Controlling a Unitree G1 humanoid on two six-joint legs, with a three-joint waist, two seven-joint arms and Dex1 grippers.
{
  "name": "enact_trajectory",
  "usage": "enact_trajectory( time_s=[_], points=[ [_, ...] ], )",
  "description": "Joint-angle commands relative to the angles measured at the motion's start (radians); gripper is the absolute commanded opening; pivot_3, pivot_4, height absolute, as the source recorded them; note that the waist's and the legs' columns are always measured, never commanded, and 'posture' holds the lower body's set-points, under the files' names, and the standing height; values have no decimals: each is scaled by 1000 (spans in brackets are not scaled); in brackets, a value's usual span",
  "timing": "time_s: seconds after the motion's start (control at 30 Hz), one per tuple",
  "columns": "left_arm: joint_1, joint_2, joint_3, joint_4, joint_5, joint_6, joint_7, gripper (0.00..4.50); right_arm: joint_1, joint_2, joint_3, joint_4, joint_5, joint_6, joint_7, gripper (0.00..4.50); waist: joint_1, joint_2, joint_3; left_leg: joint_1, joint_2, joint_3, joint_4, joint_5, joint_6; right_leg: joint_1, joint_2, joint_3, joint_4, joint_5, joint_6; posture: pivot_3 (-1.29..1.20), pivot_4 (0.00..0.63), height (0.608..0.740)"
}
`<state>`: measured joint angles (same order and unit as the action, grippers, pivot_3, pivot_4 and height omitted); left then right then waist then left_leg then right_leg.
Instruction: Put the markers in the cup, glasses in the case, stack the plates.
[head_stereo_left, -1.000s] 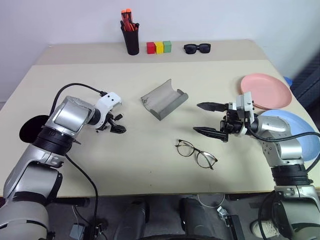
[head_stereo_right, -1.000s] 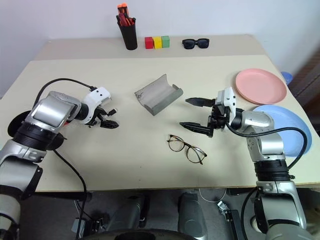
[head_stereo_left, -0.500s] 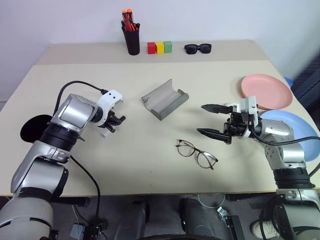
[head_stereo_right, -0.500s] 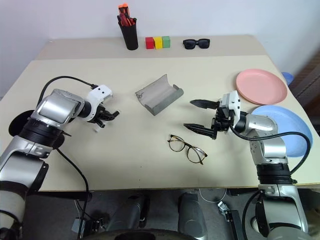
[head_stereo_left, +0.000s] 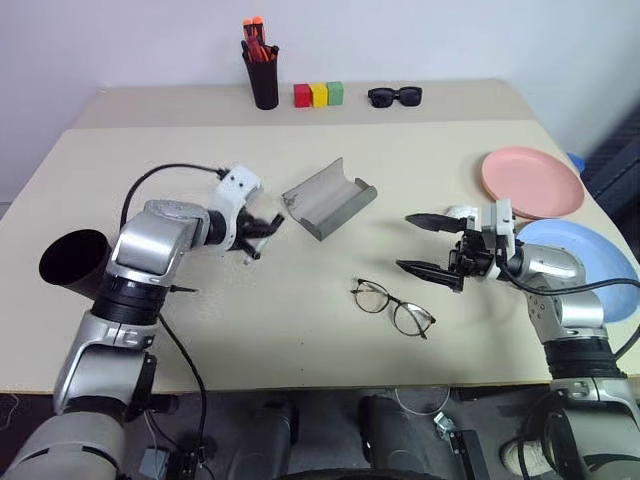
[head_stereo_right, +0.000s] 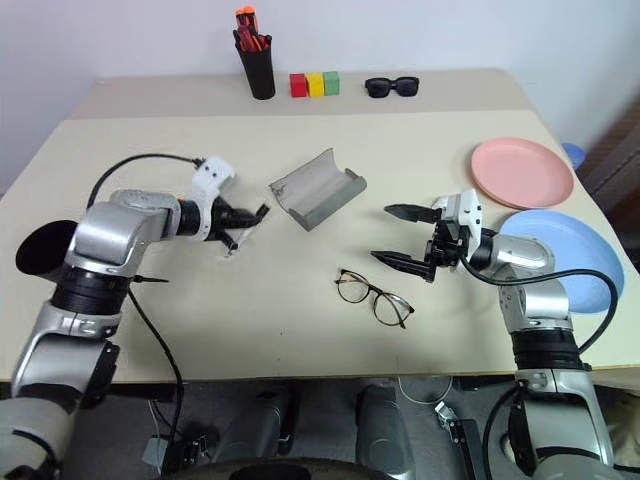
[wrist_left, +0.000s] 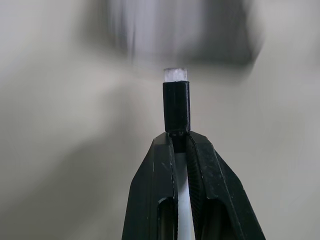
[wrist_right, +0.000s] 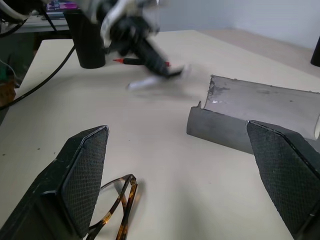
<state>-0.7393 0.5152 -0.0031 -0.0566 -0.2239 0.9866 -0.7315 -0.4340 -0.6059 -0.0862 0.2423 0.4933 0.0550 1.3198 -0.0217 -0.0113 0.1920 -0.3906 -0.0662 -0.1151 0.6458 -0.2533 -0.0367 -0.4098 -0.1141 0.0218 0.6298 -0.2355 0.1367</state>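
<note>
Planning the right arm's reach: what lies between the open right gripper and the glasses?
Nothing: in the left eye view, bare table separates the right gripper from the glasses.

beige matte tabletop (head_stereo_left: 300, 300) | grey fabric-textured open case (head_stereo_left: 328, 199) | salmon pink round plate (head_stereo_left: 531, 181) | light blue round plate (head_stereo_left: 590, 260) | wide black cone-shaped cup (head_stereo_left: 72, 263) | white-bodied marker with black cap (wrist_left: 176, 107) | dark thin-framed eyeglasses (head_stereo_left: 392, 307), tortoiseshell mottling in right wrist view | red, yellow, green blocks (head_stereo_left: 318, 94) | black sunglasses (head_stereo_left: 394, 96) | orange-red pens in black cylindrical holder (head_stereo_left: 263, 78)
</note>
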Motion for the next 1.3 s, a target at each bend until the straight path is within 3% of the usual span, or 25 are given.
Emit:
enact_trajectory(
  time_s=[0.03,0.23,0.3,0.4,0.67,1.07,1.3],
  points=[
    [25,-44,157,-156,-37,-50,125,77,-29,14,-7,-2,2,-11,-4,4500,0,0,0,0,0,0,0,0,0,0,0,0,0,0,0,0,150,740],
    [105,-123,357,-479,-140,4,282,77,-65,33,11,6,3,13,5,4500,5,0,0,0,0,0,1,0,0,0,0,0,0,0,0,0,150,740],
    [124,-177,418,-580,-164,-50,353,77,-79,39,20,15,0,19,11,4500,6,-1,0,0,-1,0,1,0,0,1,0,0,0,0,0,0,150,740],
    [134,-239,458,-713,-147,-81,487,77,-106,49,33,46,-7,19,25,4500,9,-1,0,0,-1,1,1,0,-1,1,0,0,-1,0,0,0,150,740],
    [358,-232,464,-955,-99,-162,591,77,-178,82,57,168,-33,-17,83,4500,4,-1,0,0,-2,1,1,1,-1,2,0,0,-1,0,0,0,150,740],
    [862,-292,547,-991,107,-561,770,77,-225,108,71,183,-28,6,162,4500,10,-1,0,0,-2,1,1,0,-1,3,-1,0,-2,0,-1,0,150,740],
    [948,-379,582,-978,161,-611,840,77,-249,134,54,157,16,41,184,4500,11,-1,0,0,-2,1,1,0,-1,3,-1,0,-3,-2,-4,0,150,740]
  ],
)
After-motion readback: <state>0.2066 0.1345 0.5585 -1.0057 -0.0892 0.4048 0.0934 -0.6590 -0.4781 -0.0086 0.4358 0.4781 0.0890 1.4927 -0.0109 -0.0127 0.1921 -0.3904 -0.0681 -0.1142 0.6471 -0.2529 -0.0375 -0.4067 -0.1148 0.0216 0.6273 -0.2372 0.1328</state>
